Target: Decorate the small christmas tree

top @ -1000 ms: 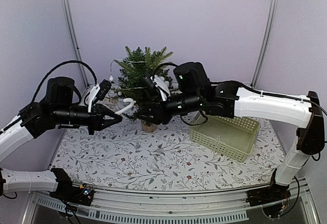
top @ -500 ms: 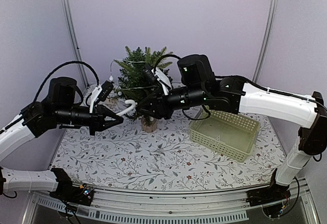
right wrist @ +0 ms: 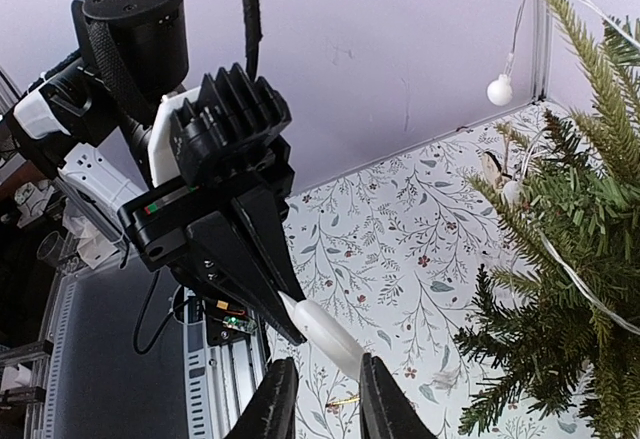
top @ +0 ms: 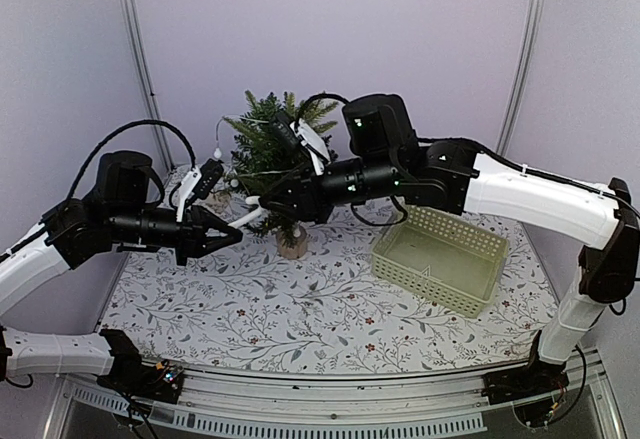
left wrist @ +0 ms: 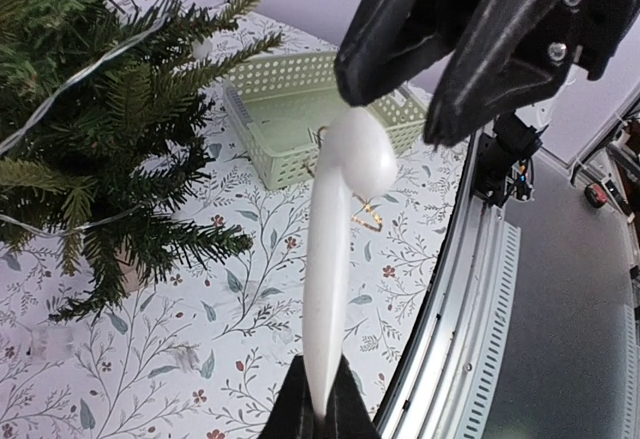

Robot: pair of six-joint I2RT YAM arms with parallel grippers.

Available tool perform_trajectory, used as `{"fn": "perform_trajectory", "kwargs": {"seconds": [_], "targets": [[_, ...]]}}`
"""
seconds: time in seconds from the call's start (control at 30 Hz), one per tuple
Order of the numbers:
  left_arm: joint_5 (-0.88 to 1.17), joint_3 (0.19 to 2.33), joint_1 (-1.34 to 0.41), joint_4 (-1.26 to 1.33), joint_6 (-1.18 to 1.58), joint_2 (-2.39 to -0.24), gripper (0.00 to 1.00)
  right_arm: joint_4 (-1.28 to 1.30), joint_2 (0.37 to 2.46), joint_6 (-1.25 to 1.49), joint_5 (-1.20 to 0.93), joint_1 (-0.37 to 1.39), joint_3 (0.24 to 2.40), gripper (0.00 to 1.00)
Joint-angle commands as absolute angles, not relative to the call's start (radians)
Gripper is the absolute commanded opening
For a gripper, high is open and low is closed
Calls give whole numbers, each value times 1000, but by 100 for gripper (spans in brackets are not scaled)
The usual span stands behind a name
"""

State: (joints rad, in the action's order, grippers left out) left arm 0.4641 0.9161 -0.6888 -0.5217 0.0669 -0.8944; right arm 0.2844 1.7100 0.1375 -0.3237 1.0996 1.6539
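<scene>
left pincer [left wrist: 320, 411] clenched on thin end of white hooked ornament [left wrist: 326, 249], held up off bench [top: 300, 309], pincer at 9 o'clock from tree foot. right pincer [right wrist: 324, 394] straddling far end of same ornament, one finger each side. clamped or just around it, can't tell tbh. small christmas tree [top: 268, 144] upright at back of bench, roughly 11 o'clock from bench middle, white light string [right wrist: 499, 90] draped over branches. pale green basket [top: 440, 259] at 4 o'clock from trunk, near, not touching.
</scene>
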Motion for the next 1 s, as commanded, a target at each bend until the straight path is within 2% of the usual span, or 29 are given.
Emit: {"fn": "perform_trajectory", "kwargs": {"seconds": [0.0,0.43,0.57,0.97], "targets": [[476,916,-675,-522,56,-891,0,323,1755,133,-293,1107,1696,25],[466,904,-673,-522,63,-877,0,343,1727,136,-261,1106,1625,30],[468,902,-673,-519,63,-879,0,335,1711,135,-254,1107,1613,25],[471,899,-673,-516,67,-884,0,306,1734,135,-278,1107,1652,23]]}}
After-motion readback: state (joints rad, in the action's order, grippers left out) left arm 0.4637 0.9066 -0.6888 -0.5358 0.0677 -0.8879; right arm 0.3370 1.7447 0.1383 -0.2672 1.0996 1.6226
